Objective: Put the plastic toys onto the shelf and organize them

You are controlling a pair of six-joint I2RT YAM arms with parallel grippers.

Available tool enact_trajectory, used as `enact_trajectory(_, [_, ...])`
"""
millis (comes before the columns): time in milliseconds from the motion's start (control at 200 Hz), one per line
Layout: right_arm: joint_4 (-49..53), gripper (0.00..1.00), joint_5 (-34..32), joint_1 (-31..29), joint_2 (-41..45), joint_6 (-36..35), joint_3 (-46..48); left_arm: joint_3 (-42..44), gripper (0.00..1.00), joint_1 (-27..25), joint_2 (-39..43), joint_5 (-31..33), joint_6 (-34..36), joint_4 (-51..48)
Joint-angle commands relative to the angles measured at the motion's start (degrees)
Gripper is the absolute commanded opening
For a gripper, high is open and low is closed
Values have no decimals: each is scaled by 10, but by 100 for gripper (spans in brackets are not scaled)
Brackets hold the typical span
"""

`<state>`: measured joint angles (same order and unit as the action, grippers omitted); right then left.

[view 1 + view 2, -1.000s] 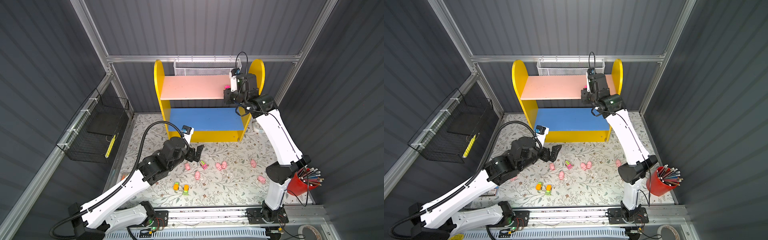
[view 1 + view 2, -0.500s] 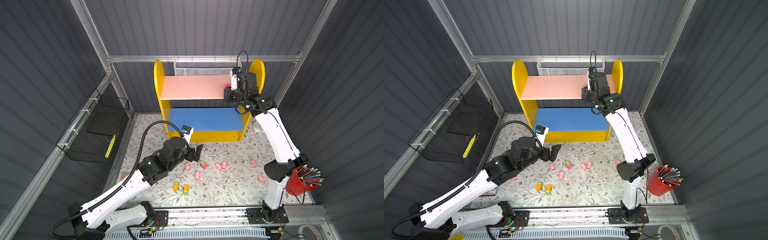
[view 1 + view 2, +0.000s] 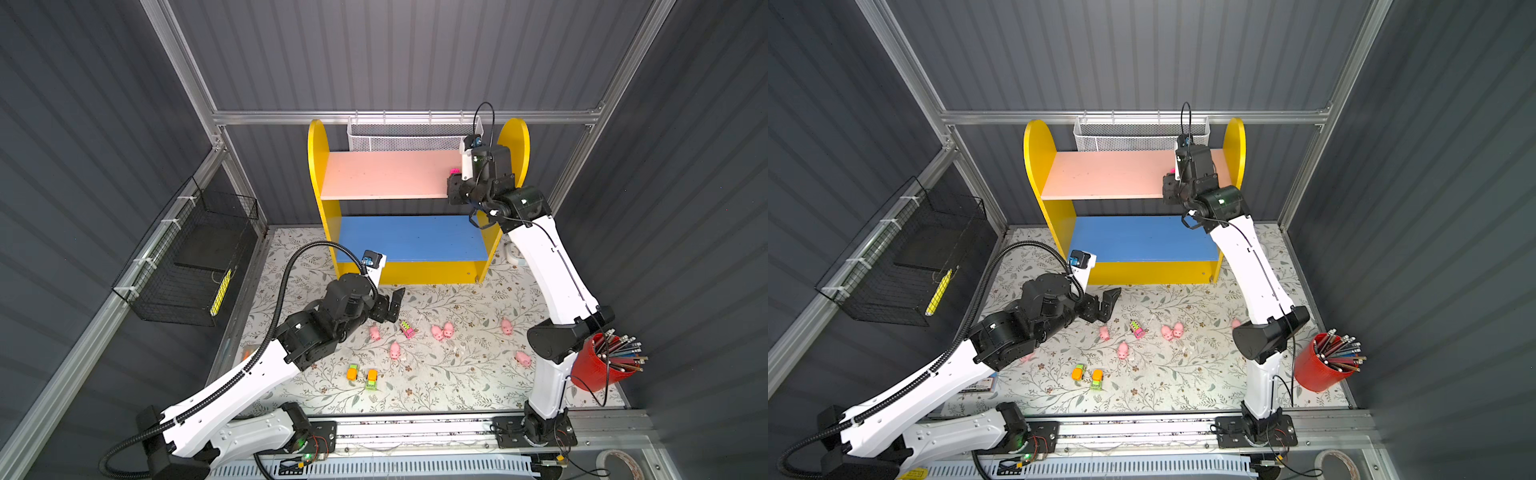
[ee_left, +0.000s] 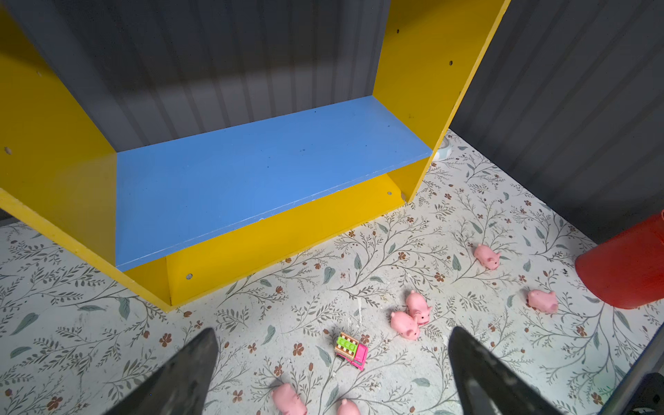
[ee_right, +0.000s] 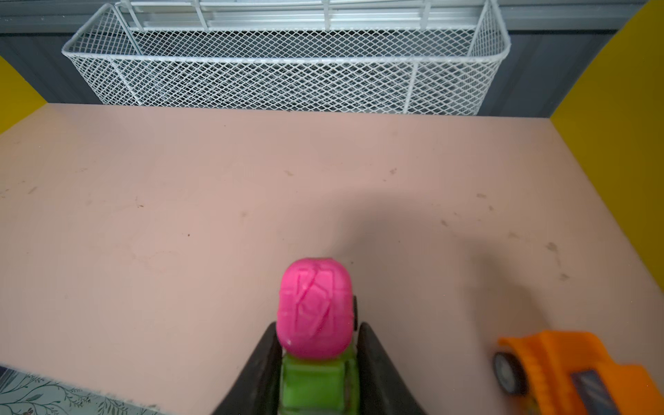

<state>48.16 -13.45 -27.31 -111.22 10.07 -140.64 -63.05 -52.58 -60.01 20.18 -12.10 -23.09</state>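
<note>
Snugly, the right gripper [image 5: 318, 328] pinches a glossy round-drummed green truck [image 5: 313, 298]; the left gripper [image 4: 332, 330] gapes empty.

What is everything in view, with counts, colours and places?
two-tier shelf: one; yellow sides, pink upper board, blue lower board; back centre
white mesh basket: one; behind the shelf top
black wire basket: one; left wall
red pencil cup: one; right edge
floral mat: one; floor
tiny pink pig figures: six clear, maybe a seventh half hidden; on the mat
small toy vehicles: three; orange, yellow-green, pink-green; on the mat
orange toy dump truck: one; upper board
pink-and-green toy vehicle: one; upper board, gripped
left gripper: open; above the mat
right gripper: shut on the pink-and-green toy vehicle
</note>
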Motion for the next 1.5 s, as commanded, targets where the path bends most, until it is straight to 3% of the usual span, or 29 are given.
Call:
enact_trajectory(0, [6,36,-8,5,-11,8,-10,2,100,-3,14,11,13,-5])
enact_trajectory(395, [6,44,3,6,-10,14,-10,10,100,-4,19,24,21,-11])
enact_trajectory(745, [3,65,23,4,-3,25,-10,15,100,-3,31,28,23,-11])
enact_trajectory(1161, [-13,69,24,-23,42,2,-8,15,100,-4,61,32,17,-21])
enact_trajectory(1496, [-1,71,-19,-47,114,-9,38,27,100,-4,97,28,-9,-39])
